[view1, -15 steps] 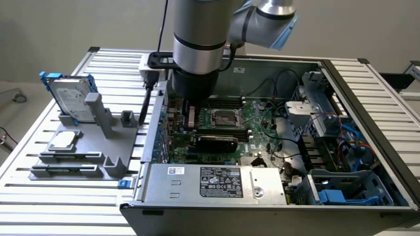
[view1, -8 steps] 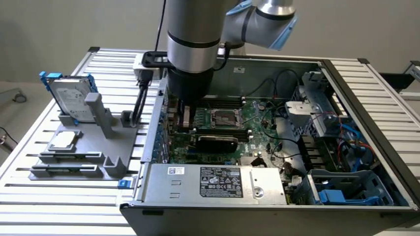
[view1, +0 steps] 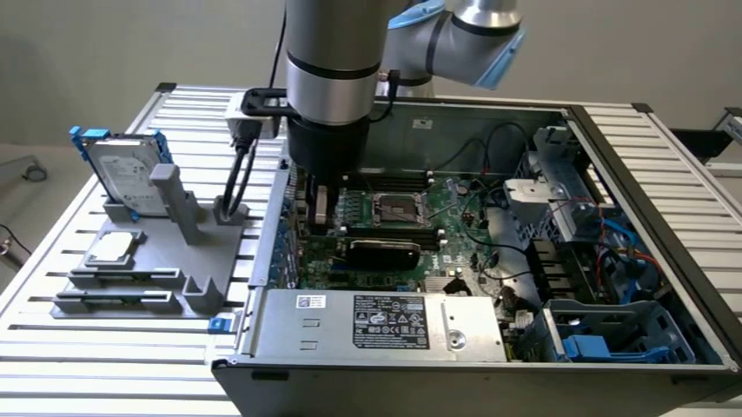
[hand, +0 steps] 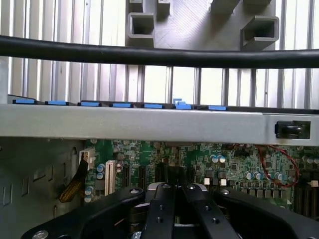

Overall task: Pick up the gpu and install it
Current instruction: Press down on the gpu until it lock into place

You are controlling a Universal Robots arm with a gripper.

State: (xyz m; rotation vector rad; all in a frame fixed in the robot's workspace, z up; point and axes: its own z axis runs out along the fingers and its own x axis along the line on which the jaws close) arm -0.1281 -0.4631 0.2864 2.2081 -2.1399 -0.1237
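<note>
light: bright, even | shadows: soft | glare: table slats (hand: 209,84) washed out

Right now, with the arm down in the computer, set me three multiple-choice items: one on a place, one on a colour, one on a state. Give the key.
1. Where is the gripper?
A over the grey rack; B inside the computer case, above the green board; C beside the case on the table.
2. What colour is the frame on the hard drive?
A blue; B red; C yellow.
3. How do the gripper's fingers stand?
A wide open; B half open; C shut.
Key: B, the arm reaches down into the case; A, blue edges the drive; C, the fingers meet in the wrist view.
</note>
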